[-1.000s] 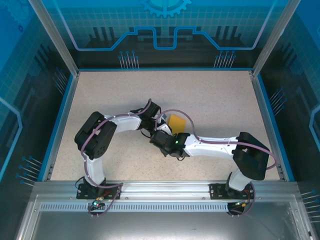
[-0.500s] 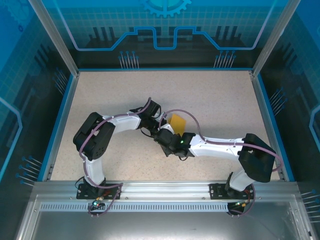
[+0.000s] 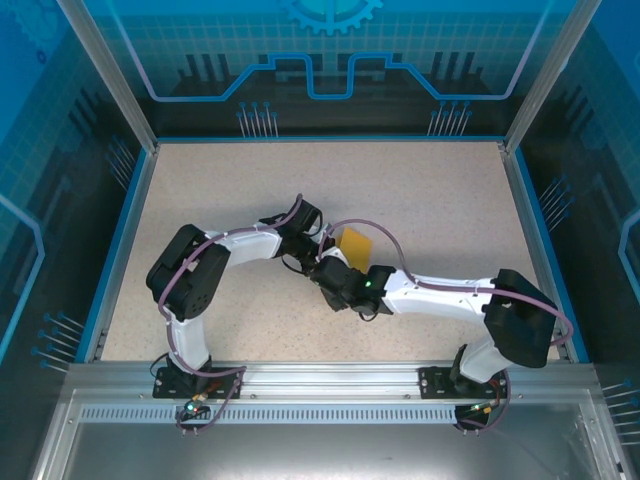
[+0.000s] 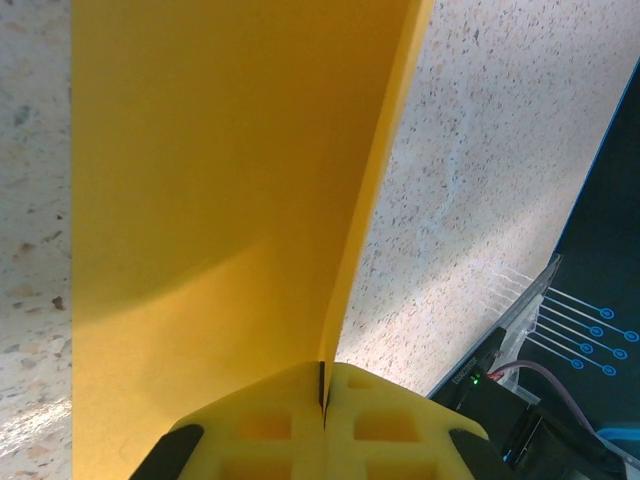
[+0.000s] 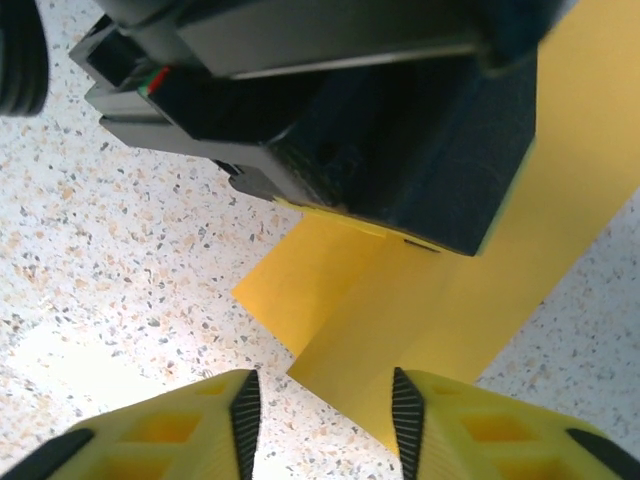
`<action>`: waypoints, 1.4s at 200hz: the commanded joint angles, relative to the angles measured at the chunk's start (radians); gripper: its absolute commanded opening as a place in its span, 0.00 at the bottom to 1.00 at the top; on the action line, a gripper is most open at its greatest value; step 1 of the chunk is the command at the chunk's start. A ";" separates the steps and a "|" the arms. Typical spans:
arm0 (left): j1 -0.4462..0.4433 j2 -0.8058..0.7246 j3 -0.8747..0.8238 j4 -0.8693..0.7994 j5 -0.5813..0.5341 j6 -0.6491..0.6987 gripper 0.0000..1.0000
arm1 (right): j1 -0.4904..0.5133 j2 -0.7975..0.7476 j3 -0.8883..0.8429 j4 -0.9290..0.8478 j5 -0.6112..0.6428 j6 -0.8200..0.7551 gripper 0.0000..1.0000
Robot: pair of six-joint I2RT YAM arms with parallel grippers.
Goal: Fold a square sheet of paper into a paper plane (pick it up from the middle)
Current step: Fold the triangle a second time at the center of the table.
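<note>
Lab cell: blue-panelled enclosure (image 3: 330, 60)

The left arm (image 3: 215, 262) is folded at the elbow, forearm turned toward 2 o'clock, and the left gripper (image 4: 323, 385) is clamped tight on the paper sheet (image 4: 200, 200). The right arm (image 3: 440, 292) is stretched toward 9 o'clock; the right gripper (image 5: 325, 400) is held with jaws parted.

Both arms have white tube parts and big black joints. The left arm (image 3: 240, 245) is at the lower left of the top view, and the right arm (image 3: 440, 290) is at the lower right. Thin purple cables (image 3: 352, 222) loop along them. A tiny green light (image 3: 367, 283) glows. Up close, the fingers (image 4: 260, 430) are yellow with square holes.
</note>
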 commanded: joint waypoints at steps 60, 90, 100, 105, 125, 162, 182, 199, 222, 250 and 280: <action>0.003 -0.028 0.019 -0.030 0.007 -0.022 0.04 | 0.052 0.108 0.097 -0.097 0.142 0.030 0.33; 0.003 -0.027 0.019 -0.033 0.004 -0.021 0.04 | 0.053 0.087 0.088 -0.095 0.147 0.030 0.20; 0.004 -0.027 0.018 -0.035 0.003 -0.019 0.04 | 0.053 0.083 0.087 -0.096 0.144 0.027 0.16; 0.003 -0.028 0.018 -0.034 0.002 -0.019 0.05 | 0.052 0.081 0.087 -0.096 0.140 0.026 0.14; 0.003 -0.035 0.016 -0.039 -0.006 -0.018 0.09 | 0.042 0.068 0.078 -0.078 0.113 0.014 0.08; 0.003 -0.071 0.012 -0.087 -0.080 -0.005 0.37 | -0.004 0.014 0.018 -0.005 0.024 -0.002 0.04; 0.006 -0.104 0.005 -0.117 -0.147 -0.004 0.53 | -0.046 -0.032 -0.035 0.055 -0.067 -0.017 0.03; 0.005 -0.131 0.001 -0.136 -0.192 -0.002 0.54 | -0.103 -0.069 -0.086 0.111 -0.161 -0.019 0.03; 0.005 -0.167 -0.010 -0.158 -0.246 0.004 0.59 | -0.180 -0.114 -0.156 0.186 -0.287 -0.021 0.03; 0.004 -0.208 -0.038 -0.161 -0.277 0.003 0.59 | -0.267 -0.139 -0.193 0.228 -0.400 -0.026 0.04; 0.003 -0.230 -0.059 -0.155 -0.276 0.011 0.57 | -0.337 -0.128 -0.197 0.223 -0.468 -0.040 0.04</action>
